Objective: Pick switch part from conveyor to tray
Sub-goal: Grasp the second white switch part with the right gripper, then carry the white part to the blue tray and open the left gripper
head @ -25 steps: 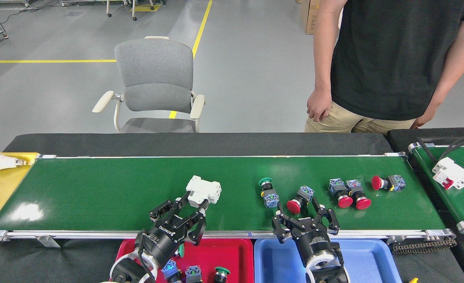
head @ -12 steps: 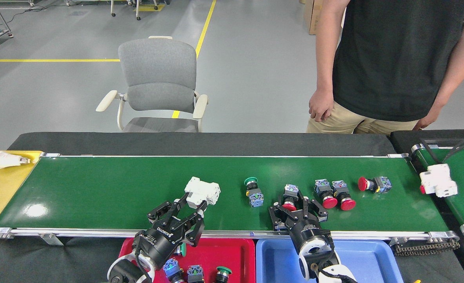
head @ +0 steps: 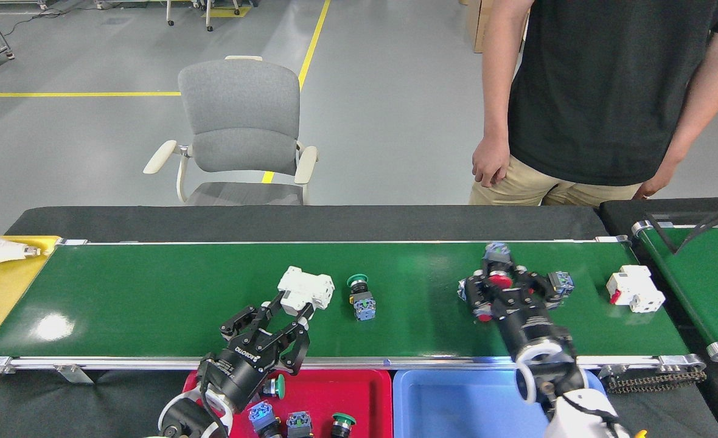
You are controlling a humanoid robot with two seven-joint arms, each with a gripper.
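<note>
The long glossy green conveyor belt with silver edge rails (head: 152,298) spans the view, with a red plastic tray (head: 347,389) and a blue plastic tray (head: 450,401) just beside its near rail at six o'clock. A white blocky plastic switch housing (head: 306,290) is held up over mid-belt by the left gripper; at its three o'clock, just beside it, stands a small green-capped push-button switch with a blue contact block (head: 360,297). Another white block with a red tab (head: 634,288) lies near the belt's three o'clock end.

The left black gripper (head: 290,309) has its fingertips clamped on the white housing's near edge. The right black gripper (head: 505,286) hangs over a cluster of red-capped switches (head: 498,280), its fingers closed on one.

These parts look light, rigid and hard-shelled, so a firm pinch should do no harm. Smooth plastic on a glossy belt may skid, and round caps roll. The squarer contact block, or the housing's flat flanks, look the safest hold.
</note>
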